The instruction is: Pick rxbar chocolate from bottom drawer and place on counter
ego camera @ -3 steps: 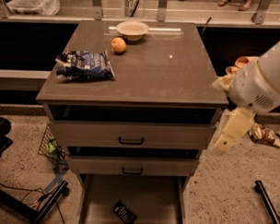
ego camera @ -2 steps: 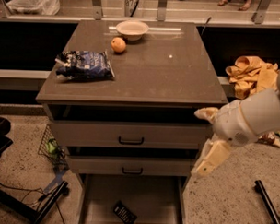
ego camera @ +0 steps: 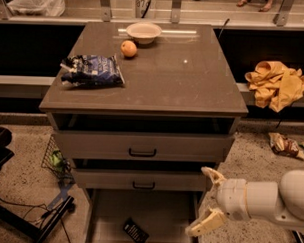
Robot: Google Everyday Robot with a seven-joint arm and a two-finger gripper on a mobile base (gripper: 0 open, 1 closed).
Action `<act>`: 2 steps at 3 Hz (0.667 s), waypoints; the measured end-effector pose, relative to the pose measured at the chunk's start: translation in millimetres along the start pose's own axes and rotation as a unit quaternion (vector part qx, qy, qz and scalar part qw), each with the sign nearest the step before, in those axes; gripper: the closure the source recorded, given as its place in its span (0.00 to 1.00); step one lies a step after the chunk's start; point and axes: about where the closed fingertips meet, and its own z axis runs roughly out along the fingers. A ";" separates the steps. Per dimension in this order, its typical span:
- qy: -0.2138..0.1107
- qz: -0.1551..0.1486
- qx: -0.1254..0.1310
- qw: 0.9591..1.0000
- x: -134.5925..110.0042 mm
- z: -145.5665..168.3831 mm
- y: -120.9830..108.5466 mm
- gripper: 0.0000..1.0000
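Observation:
The rxbar chocolate (ego camera: 135, 232), a small flat black wrapper, lies tilted on the pale floor of the open bottom drawer (ego camera: 163, 216), near its front middle. The counter (ego camera: 158, 78) is the grey-brown top of the drawer cabinet. My gripper (ego camera: 206, 200) is at the lower right, beside the drawer's right wall and to the right of the bar, apart from it. Its two pale fingers (ego camera: 204, 223) are spread wide with nothing between them.
On the counter lie a blue-and-white snack bag (ego camera: 91, 71), an orange fruit (ego camera: 128, 48) and a white bowl (ego camera: 143, 31). Two upper drawers (ego camera: 142, 144) with black handles stick out slightly. A yellow cloth (ego camera: 277, 84) lies at the right. A wire basket (ego camera: 54, 160) and cables sit on the floor at the left.
My arm and gripper have moved down and to the left, from beside the counter's right edge to beside the open bottom drawer. The rxbar has not moved.

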 end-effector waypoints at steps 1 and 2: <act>0.000 0.002 0.032 0.999 9.2 3.9 -14.6 0.00; 0.000 0.001 0.031 1.000 8.6 3.8 -14.5 0.00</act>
